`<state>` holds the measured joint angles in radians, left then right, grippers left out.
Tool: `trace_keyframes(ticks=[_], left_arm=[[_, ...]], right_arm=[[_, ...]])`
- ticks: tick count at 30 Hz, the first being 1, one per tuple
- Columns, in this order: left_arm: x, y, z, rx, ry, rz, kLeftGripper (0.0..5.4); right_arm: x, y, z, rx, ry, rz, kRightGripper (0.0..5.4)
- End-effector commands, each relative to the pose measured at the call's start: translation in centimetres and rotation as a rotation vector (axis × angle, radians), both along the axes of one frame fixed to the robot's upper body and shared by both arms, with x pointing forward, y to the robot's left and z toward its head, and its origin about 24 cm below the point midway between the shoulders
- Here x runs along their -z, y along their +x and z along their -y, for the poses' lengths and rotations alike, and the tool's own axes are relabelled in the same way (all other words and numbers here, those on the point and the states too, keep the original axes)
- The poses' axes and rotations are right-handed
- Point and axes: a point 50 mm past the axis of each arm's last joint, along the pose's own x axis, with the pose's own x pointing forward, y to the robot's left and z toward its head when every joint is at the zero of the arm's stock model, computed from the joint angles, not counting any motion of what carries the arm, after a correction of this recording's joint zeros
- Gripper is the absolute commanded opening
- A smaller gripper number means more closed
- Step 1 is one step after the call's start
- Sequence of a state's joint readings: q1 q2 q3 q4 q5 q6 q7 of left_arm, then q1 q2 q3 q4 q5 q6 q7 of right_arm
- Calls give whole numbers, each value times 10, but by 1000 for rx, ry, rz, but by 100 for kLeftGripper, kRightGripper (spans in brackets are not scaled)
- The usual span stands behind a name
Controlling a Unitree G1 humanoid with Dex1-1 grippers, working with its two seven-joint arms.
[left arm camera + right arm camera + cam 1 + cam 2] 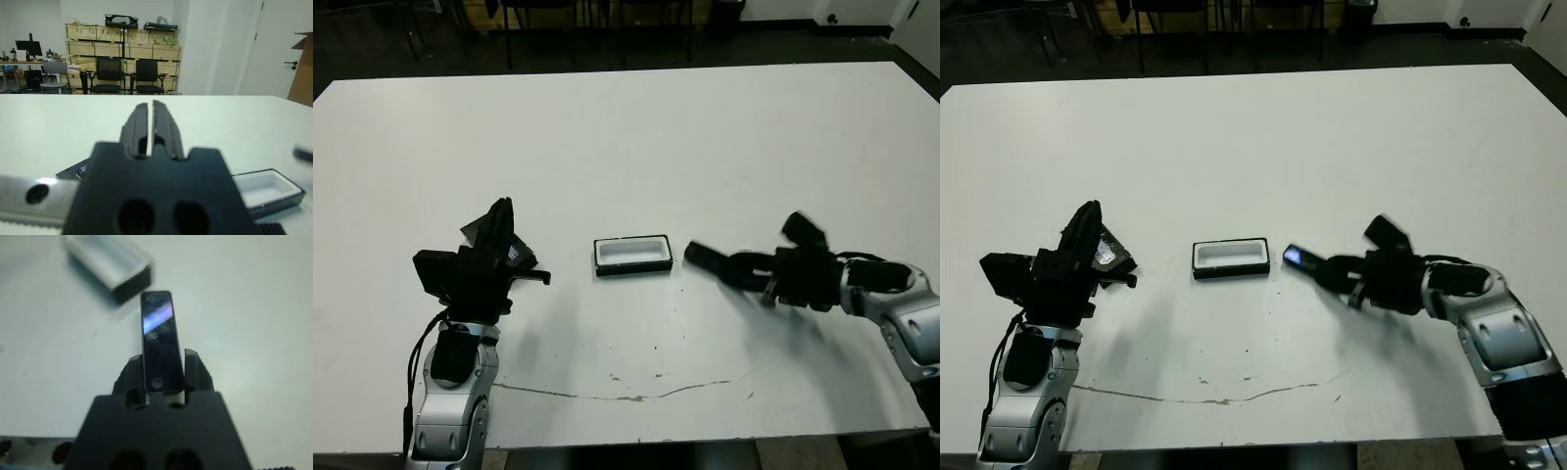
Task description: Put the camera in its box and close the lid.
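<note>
Both jaws were shut, the right gripper point(161, 377) clamping the camera point(159, 340) lengthwise, its free end aimed at the box point(1230, 258) just beside, the left gripper point(150, 129) empty.

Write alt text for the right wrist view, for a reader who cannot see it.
The right claw grips the slim black camera between its two fingers, the bar pointing toward the blurred, open white-lined box on the white table. A bluish glint crosses the camera's face.

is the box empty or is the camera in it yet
Empty: the box shows only bare white lining. The camera is outside it, clamped in the right pincer.
</note>
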<state>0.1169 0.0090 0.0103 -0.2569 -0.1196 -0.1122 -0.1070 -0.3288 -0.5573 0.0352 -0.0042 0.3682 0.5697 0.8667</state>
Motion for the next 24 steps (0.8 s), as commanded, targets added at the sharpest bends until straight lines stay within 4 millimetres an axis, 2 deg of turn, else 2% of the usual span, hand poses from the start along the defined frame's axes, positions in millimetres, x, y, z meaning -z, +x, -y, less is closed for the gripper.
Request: trace_keyframes(ticks=[1,6,10,17,24], left_arm=[[5,-1,-3,-6,15,-38,0],[5,-1,-2,-11,29,-37,0],[4,-1,-3,-16,37,-32,0],[4,0,-2,-17,23,-36,0],[3,2,-1,-17,23,-32,0]], right_arm=[[-28,19,-4,25,83,47,62],[-51,45,-16,-100,98,124,62],[-59,63,-33,-237,-25,188,61],[-46,77,-71,-452,-184,97,61],[-31,75,-94,-627,-310,60,61]])
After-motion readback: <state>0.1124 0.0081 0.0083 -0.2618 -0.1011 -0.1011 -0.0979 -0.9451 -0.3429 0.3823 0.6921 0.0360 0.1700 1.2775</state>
